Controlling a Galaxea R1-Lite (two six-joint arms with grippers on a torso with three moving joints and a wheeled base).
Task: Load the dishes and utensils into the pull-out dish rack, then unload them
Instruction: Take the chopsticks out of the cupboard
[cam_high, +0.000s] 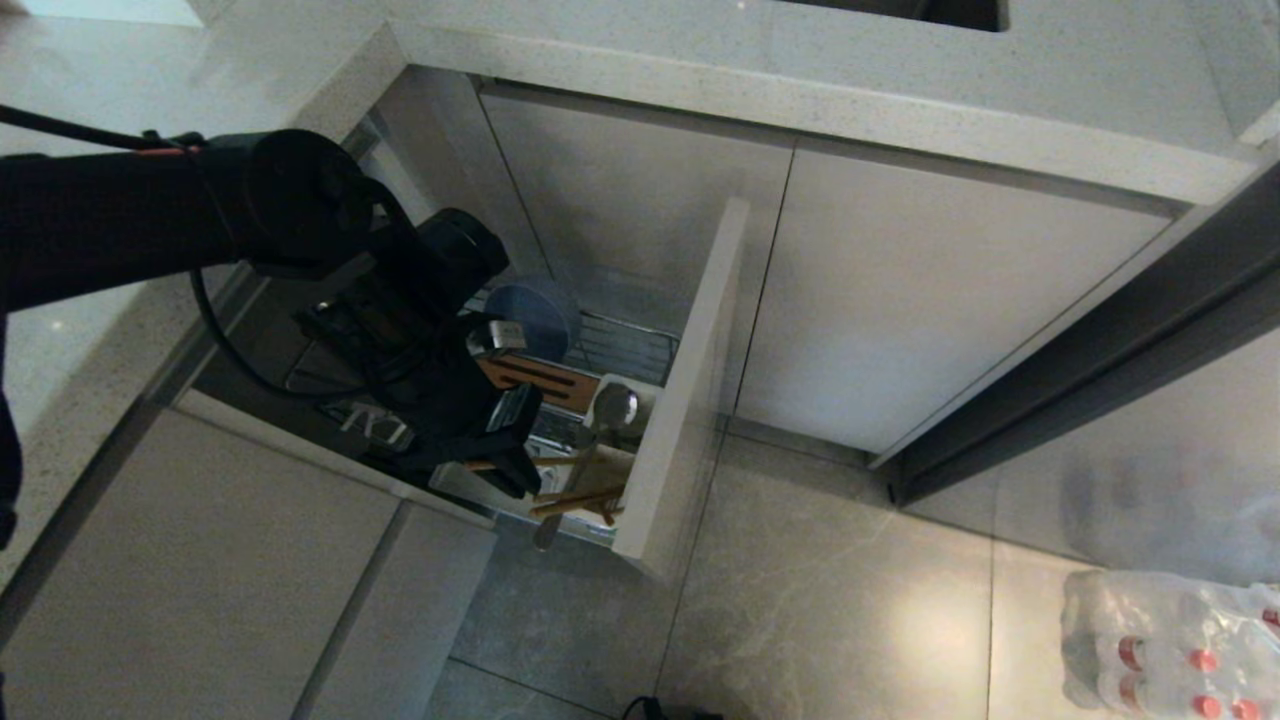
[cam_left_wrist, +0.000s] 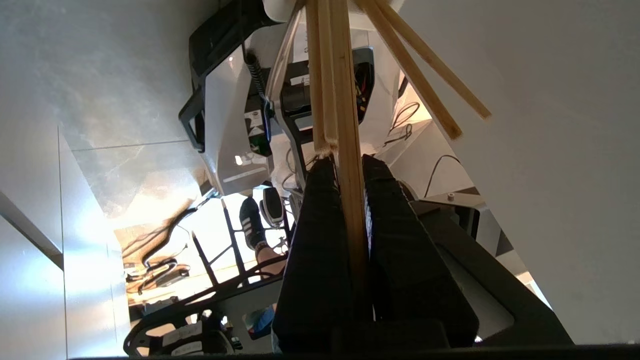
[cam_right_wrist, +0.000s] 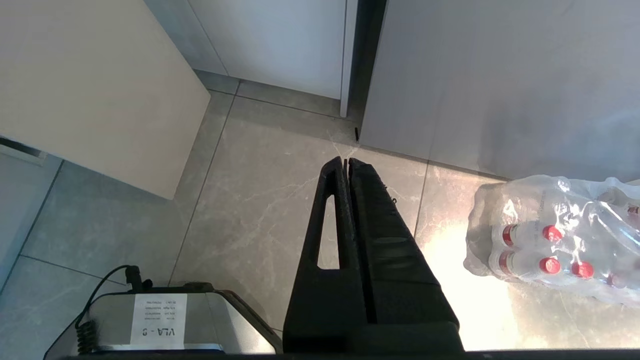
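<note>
1. Below the counter edge, in the head view, the left gripper (cam_high: 515, 455) reaches down into the pull-out dish rack (cam_high: 630, 350), near its front panel, where the chopsticks (cam_high: 580, 497) and spoon (cam_high: 612, 408) stand. A blue plate (cam_high: 540, 315) sits upright farther back.
2. Seen from the left wrist, the fingers (cam_left_wrist: 320, 225) are pinched tight on one chopstick (cam_left_wrist: 350, 190); probably to lift it out.
3. Over bare floor, the right gripper (cam_right_wrist: 346, 162) hangs closed and empty, beside packed bottles (cam_right_wrist: 550, 250).
</note>
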